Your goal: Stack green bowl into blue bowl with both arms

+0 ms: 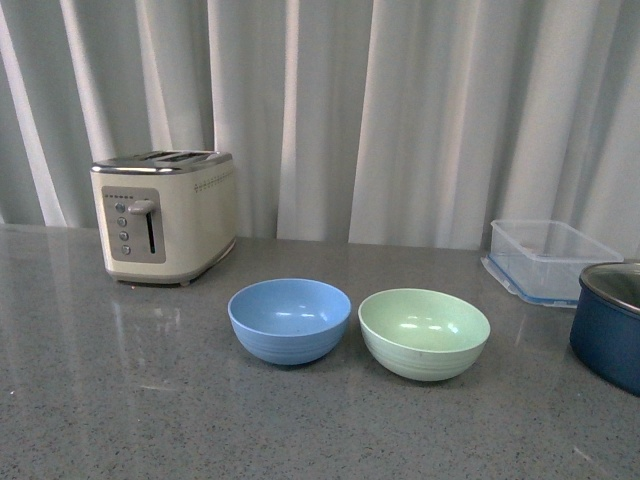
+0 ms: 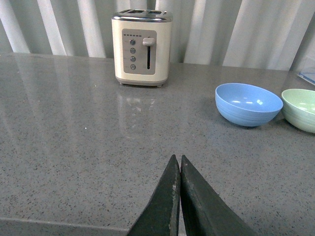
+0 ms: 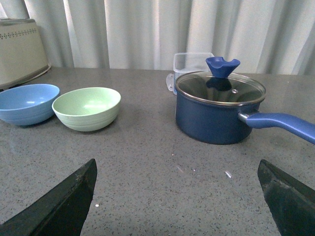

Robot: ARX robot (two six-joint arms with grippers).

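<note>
The blue bowl (image 1: 289, 319) and the green bowl (image 1: 424, 332) sit upright side by side on the grey counter, almost touching, the blue one on the left. Both are empty. Neither arm shows in the front view. In the left wrist view my left gripper (image 2: 177, 158) is shut and empty, low over the counter, well short of the blue bowl (image 2: 248, 103) and the green bowl (image 2: 300, 109). In the right wrist view my right gripper (image 3: 177, 164) is wide open and empty, with the green bowl (image 3: 87, 108) and the blue bowl (image 3: 27, 103) ahead of it to one side.
A cream toaster (image 1: 165, 215) stands at the back left. A clear rectangular container (image 1: 548, 260) sits at the back right. A dark navy pot (image 1: 610, 325) with a glass lid and long handle (image 3: 280, 123) stands at the right edge, close to the right gripper.
</note>
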